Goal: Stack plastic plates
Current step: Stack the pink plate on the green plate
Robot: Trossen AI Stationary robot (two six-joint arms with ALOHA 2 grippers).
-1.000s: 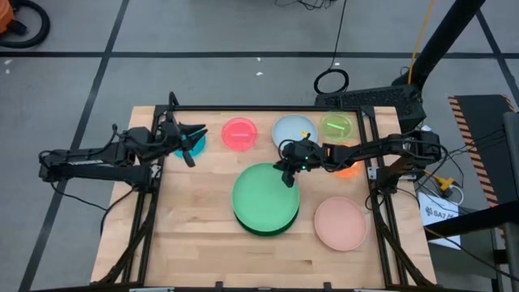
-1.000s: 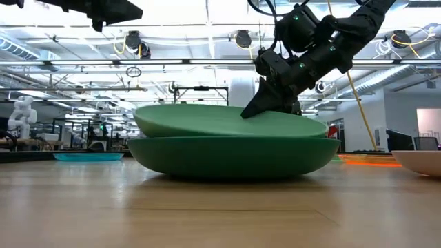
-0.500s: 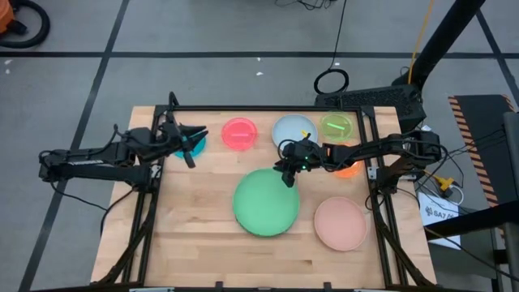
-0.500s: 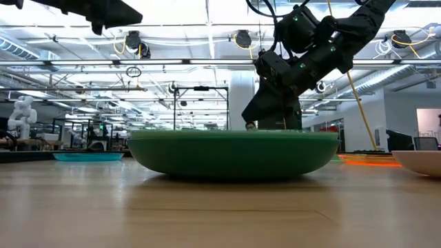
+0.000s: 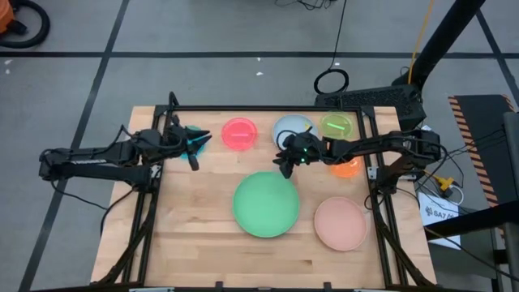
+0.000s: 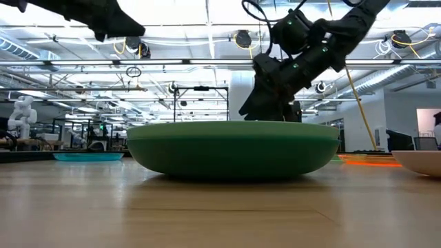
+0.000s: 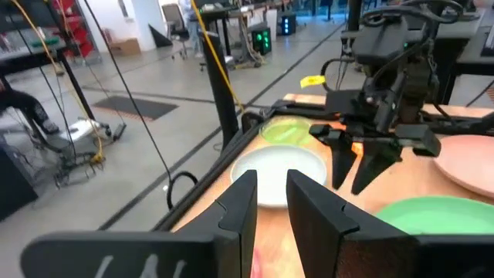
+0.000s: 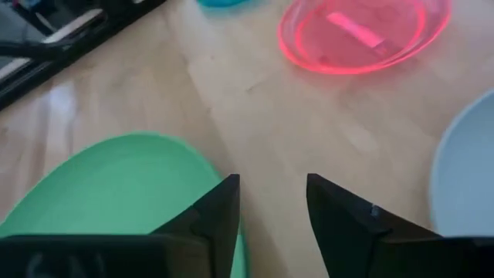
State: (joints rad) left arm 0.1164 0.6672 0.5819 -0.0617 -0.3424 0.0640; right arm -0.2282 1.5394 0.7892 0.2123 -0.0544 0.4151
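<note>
The high view looks straight down on the whole counter (image 5: 195, 219). The low view sits at counter height, close in front of the light green plate (image 6: 231, 146), facing the room. Each wrist view looks forward past its own fingers; both share that plate (image 7: 440, 216) (image 8: 116, 185) near counter centre.

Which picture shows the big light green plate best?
The high view: the whole round light green plate shows, mid-table. The low view shows only the stack's dark green side; both wrist views catch just part of the plate.
</note>
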